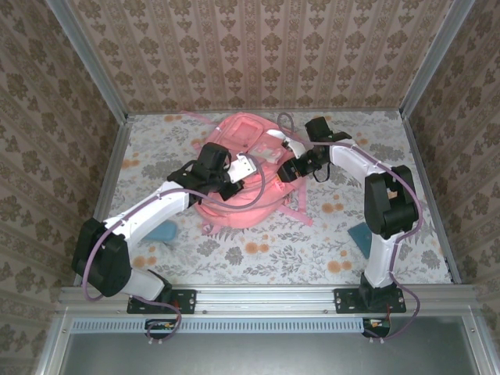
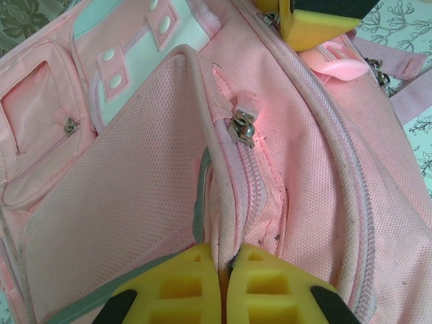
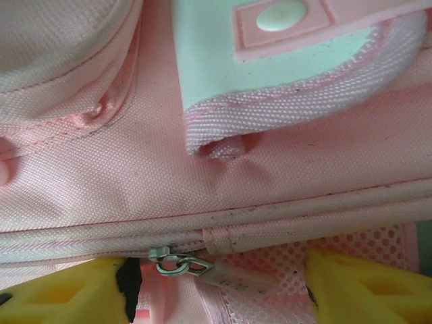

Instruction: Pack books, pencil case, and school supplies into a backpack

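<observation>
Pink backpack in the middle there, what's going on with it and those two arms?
Both arms are at the backpack. The left gripper is clamped on a fabric edge beside a zipper. The right gripper is open, with a zipper pull between its fingers. Two teal items lie on the table, one either side of the backpack.

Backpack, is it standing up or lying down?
Lying down. The backpack rests flat on the table, its front facing up toward the top camera, while the left gripper pinches one fabric edge.
</observation>
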`<state>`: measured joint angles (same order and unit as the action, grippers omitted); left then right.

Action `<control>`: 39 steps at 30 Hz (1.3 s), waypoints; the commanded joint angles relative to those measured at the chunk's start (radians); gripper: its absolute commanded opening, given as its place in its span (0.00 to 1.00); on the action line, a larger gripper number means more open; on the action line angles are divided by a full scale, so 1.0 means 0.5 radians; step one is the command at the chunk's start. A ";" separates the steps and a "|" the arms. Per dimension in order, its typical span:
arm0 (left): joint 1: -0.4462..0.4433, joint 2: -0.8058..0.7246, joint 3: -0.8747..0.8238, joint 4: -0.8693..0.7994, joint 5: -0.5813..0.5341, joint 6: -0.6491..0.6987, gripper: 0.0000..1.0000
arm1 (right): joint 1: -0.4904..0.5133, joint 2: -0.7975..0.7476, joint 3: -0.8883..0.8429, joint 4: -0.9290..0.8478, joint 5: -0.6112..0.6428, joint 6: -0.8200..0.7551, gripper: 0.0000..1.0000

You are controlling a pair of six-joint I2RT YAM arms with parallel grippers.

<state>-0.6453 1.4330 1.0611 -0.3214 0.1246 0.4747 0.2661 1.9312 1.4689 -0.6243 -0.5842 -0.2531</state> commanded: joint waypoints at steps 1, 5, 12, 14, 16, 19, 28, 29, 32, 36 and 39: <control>0.020 -0.084 0.040 0.005 0.039 0.018 0.00 | 0.011 0.043 0.062 -0.087 -0.175 -0.068 0.60; 0.020 -0.074 0.044 0.017 0.033 0.017 0.00 | 0.011 0.072 0.071 -0.098 -0.155 -0.080 0.37; 0.020 -0.060 0.047 0.017 0.016 0.013 0.00 | 0.011 0.027 0.068 -0.109 -0.089 -0.098 0.15; 0.021 -0.059 0.044 0.025 0.004 0.011 0.00 | 0.011 0.004 0.063 -0.113 -0.055 -0.096 0.09; 0.021 -0.054 0.045 0.026 -0.001 0.008 0.00 | 0.012 -0.020 0.062 -0.124 -0.036 -0.092 0.02; 0.021 -0.051 0.043 0.035 -0.006 0.005 0.00 | 0.012 -0.064 0.033 -0.100 0.001 -0.073 0.00; 0.017 -0.004 0.034 0.101 -0.040 -0.046 0.00 | 0.012 -0.196 0.031 -0.194 0.018 0.065 0.00; 0.014 0.007 0.032 0.113 -0.045 -0.053 0.00 | 0.011 -0.213 0.030 -0.217 -0.003 0.091 0.00; 0.002 0.031 0.023 0.167 -0.094 -0.073 0.00 | 0.030 -0.283 -0.015 -0.235 -0.078 0.166 0.00; -0.012 0.067 0.025 0.250 -0.107 -0.101 0.00 | 0.105 -0.421 -0.174 -0.103 -0.135 0.326 0.00; -0.031 0.109 0.057 0.262 -0.130 -0.097 0.00 | 0.192 -0.497 -0.252 -0.055 -0.083 0.383 0.00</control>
<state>-0.6605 1.4548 1.0615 -0.2855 0.1108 0.4629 0.3092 1.7588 1.3689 -0.6365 -0.5629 -0.1204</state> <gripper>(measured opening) 0.055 0.052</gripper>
